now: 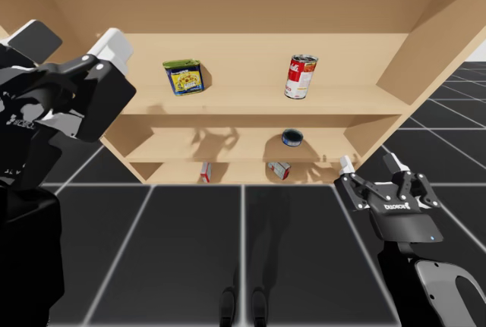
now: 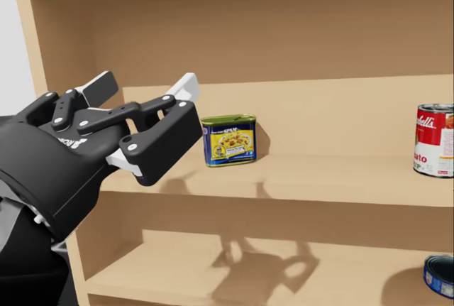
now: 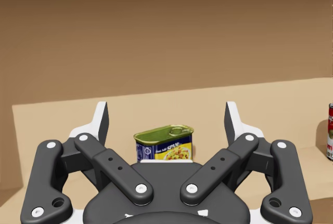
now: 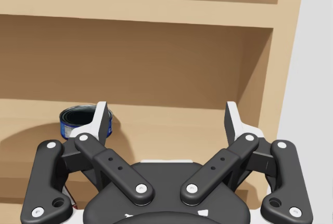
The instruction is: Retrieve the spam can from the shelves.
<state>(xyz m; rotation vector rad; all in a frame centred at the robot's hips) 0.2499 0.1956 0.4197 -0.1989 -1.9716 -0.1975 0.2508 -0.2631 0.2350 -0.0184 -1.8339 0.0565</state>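
The spam can (image 1: 183,77) is a blue and yellow rectangular can with a green lid. It stands upright on the top shelf board (image 1: 250,101), left of the middle. My left gripper (image 1: 76,42) is raised in front of the shelves' left end, open and empty. In the head view the spam can (image 2: 228,140) is just right of the left gripper (image 2: 145,86). In the left wrist view the spam can (image 3: 164,143) stands ahead of the left gripper (image 3: 166,120), centred between its spread fingers, and apart from them. My right gripper (image 1: 370,164) hangs open low at the right.
A red and white soup can (image 1: 301,77) stands on the same shelf to the right. A low blue round can (image 1: 292,137) sits on the middle shelf, ahead of the right gripper (image 4: 166,120). Two small red and white boxes (image 1: 205,171) (image 1: 279,169) lie on the bottom shelf.
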